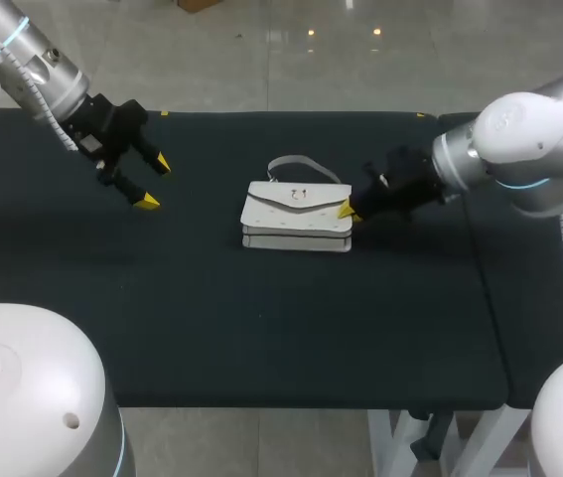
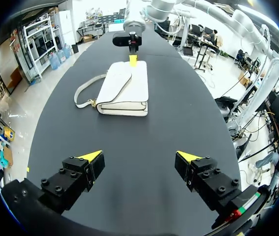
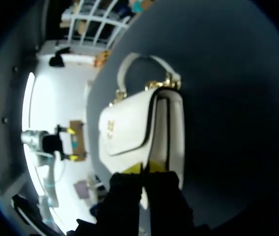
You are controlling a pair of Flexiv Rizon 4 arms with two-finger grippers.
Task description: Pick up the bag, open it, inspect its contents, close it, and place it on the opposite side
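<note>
Bag (image 1: 296, 217) lies flat at the middle of your dark table (image 1: 261, 328), with your right gripper (image 1: 346, 210) touching its right end, fingers pressed together, while your left gripper (image 1: 155, 183) hangs spread wide, well apart from it.

One bag (image 1: 296, 217) with one strap (image 2: 75, 97) lies on one table (image 1: 261, 328), flanked by two grippers: left gripper (image 1: 155, 182) at nine o'clock, right gripper (image 1: 347, 210) at three o'clock.

No text is legible anywhere (the bag (image 1: 296, 214) bears none).
</note>
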